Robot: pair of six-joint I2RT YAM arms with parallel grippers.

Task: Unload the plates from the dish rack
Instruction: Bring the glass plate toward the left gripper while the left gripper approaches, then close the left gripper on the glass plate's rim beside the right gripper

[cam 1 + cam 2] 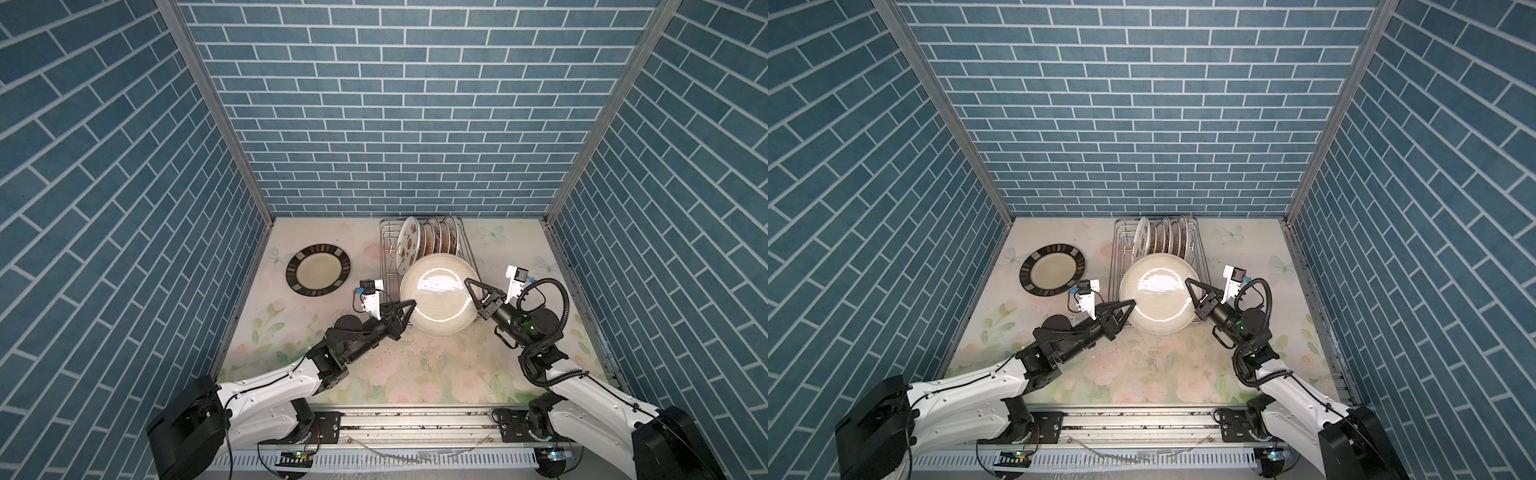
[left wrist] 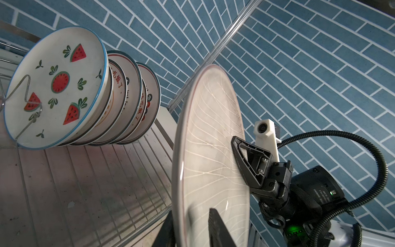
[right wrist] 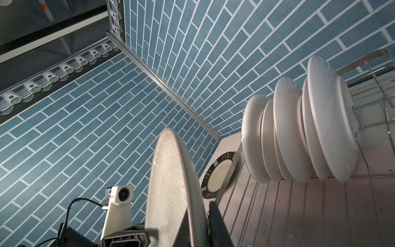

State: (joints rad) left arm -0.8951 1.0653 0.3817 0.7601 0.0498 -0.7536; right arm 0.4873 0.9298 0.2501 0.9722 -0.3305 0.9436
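A large cream plate (image 1: 436, 295) with thin white lines hangs tilted over the near end of the dish rack (image 1: 386, 266). My right gripper (image 1: 473, 286) is shut on its right rim, which shows clamped between the fingers in the right wrist view (image 3: 201, 211). My left gripper (image 1: 409, 307) straddles the plate's left rim. One finger is behind the plate and the other stands a little off its face (image 2: 190, 220). Several plates (image 1: 432, 241) stand upright at the rack's far end, the watermelon plate (image 2: 55, 85) foremost.
A dark-rimmed plate (image 1: 318, 270) lies flat on the floral table to the left of the rack. Blue brick-pattern walls close in the back and both sides. The rack's wire floor (image 2: 85, 181) is bare at the near end.
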